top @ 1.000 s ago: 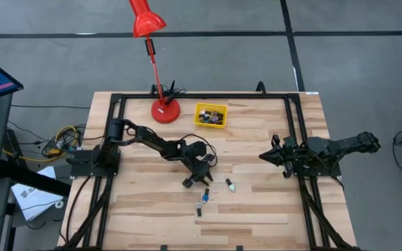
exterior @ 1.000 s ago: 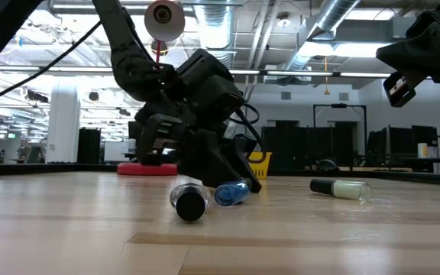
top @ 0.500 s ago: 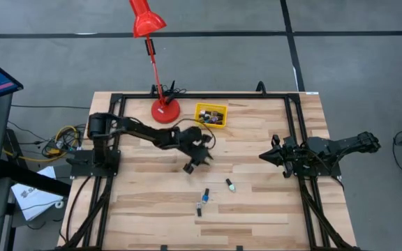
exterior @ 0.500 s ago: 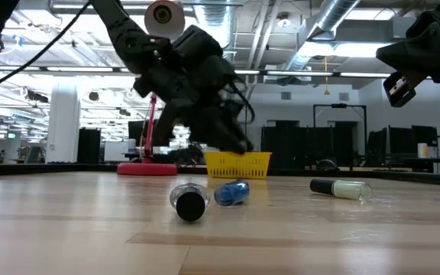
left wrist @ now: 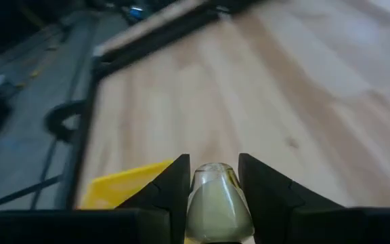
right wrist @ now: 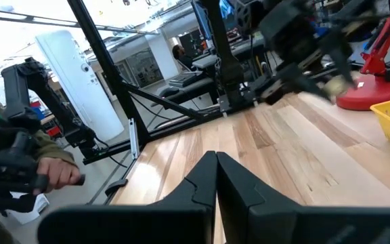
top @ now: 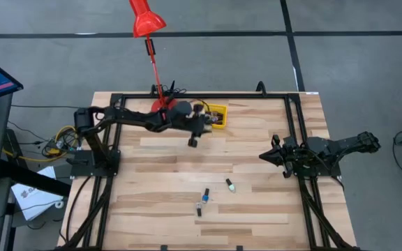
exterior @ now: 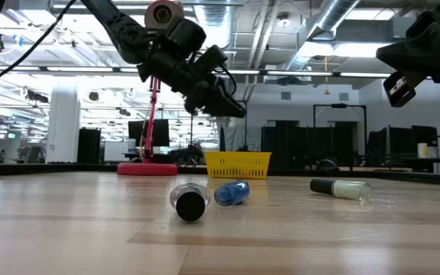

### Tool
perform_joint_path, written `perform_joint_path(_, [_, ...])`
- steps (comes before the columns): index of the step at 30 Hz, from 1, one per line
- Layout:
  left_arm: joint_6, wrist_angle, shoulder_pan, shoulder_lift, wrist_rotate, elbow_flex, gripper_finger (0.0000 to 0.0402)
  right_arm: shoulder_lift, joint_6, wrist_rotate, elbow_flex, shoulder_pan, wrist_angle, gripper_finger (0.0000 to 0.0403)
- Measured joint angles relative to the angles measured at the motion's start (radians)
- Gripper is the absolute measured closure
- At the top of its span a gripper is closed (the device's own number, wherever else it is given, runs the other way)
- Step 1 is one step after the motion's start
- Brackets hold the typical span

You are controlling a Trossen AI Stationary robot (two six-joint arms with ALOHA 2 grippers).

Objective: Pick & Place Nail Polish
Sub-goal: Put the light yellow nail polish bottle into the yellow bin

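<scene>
Left gripper (left wrist: 212,177) pinches a pale nail polish bottle (left wrist: 213,200) beside the yellow bin (top: 216,115), right gripper (right wrist: 215,169) pressed together and idle; release early and it likely bounces off the rim.

Table (top: 257,139): pale wood planks, visible grain, smooth satin sheen in the low view. Frame (top: 208,97) around it: black metal tubing, matt. Both arms look like matt black plastic and metal. Bin (exterior: 237,163): yellow plastic mesh, slightly glossy. Lamp (top: 145,17): red glossy shade and base, painted metal by the look. Bottles on the table: clear glossy glass, pale green one (exterior: 341,189) and blue one (exterior: 231,192), black smooth caps. Bottle (left wrist: 214,200) between the left arm's matt black fingers (left wrist: 168,190): pale, glossy.
</scene>
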Motion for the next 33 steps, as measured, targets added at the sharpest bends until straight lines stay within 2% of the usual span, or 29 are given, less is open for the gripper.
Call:
perform_joint_path(6, [-0.112, 0.118, 0.072, 0.004, -0.071, 0.002, 0.0296, 0.0, 0.0, 0.0, 0.0, 0.0, 0.0, 0.0402])
perform_joint_path(13, [-0.307, 0.127, 0.17, 0.004, -0.098, 0.046, 0.0296, 0.0, 0.0, 0.0, 0.0, 0.0, 0.0, 0.0402])
perform_joint_path(18, [-0.35, 0.133, 0.197, 0.008, -0.057, 0.048, 0.0296, 0.0, 0.0, 0.0, 0.0, 0.0, 0.0, 0.0402])
perform_joint_path(23, [-0.355, 0.15, 0.191, 0.065, -0.015, 0.071, 0.0296, 0.0, 0.0, 0.0, 0.0, 0.0, 0.0, 0.0402])
perform_joint_path(33, [-0.446, 0.149, 0.187, 0.245, 0.031, 0.238, 0.0296, 0.0, 0.0, 0.0, 0.0, 0.0, 0.0, 0.0402])
